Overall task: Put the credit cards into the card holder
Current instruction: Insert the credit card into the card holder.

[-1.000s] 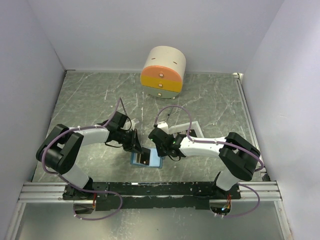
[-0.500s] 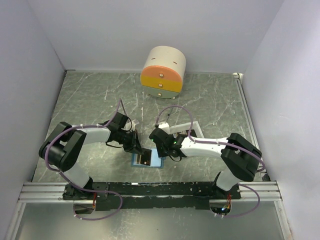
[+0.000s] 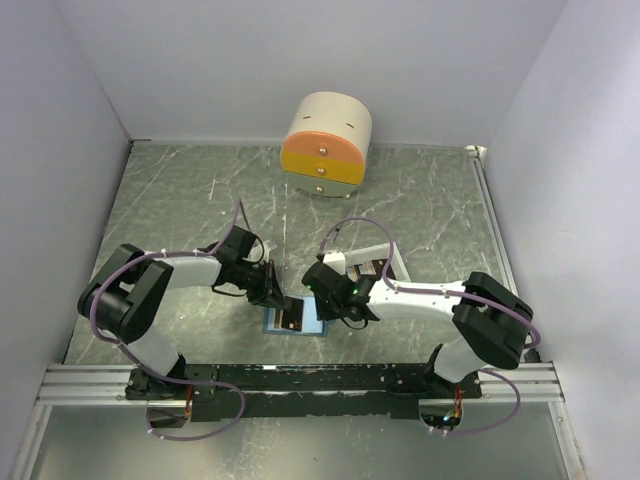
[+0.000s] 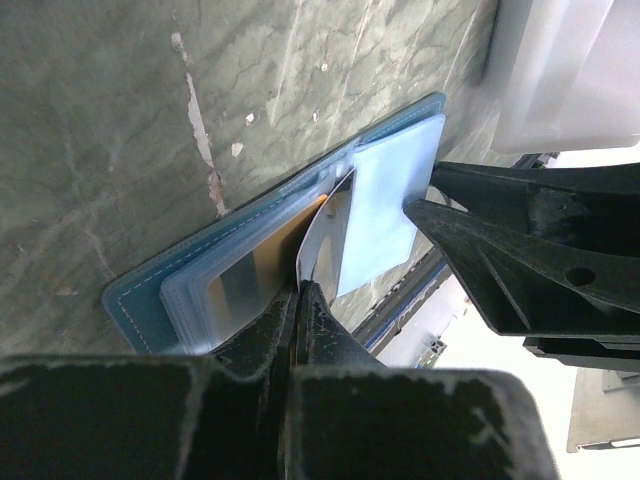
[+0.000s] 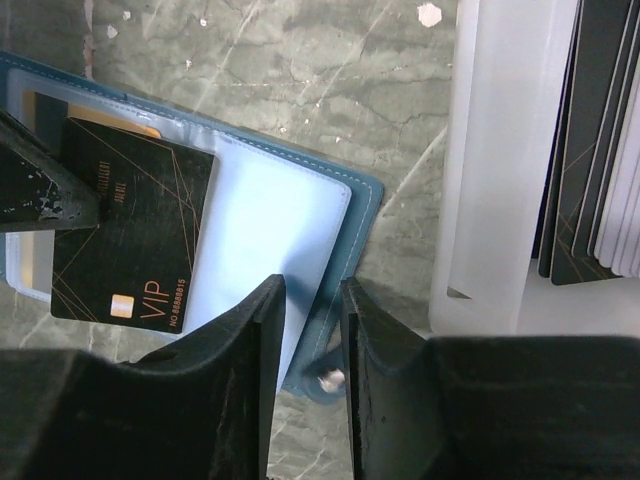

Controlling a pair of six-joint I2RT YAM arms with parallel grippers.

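From above, the card holder (image 3: 300,322) lies open on the tabletop (image 3: 190,200) near the front rail, between the two arms. The left gripper (image 3: 277,298) and right gripper (image 3: 325,300) crowd it from either side. A white tray (image 3: 398,262) sits just behind the right gripper, and a round drawer box (image 3: 327,140) stands well apart at the back wall, with open marble between.

The left wrist view shows its gripper closed on a black credit card (image 4: 325,235), tilted into the holder beside an orange-tan card (image 4: 262,262).

In the right wrist view the jaws are narrowly parted over the holder's right edge, just beside the tray holding more cards (image 5: 585,150)
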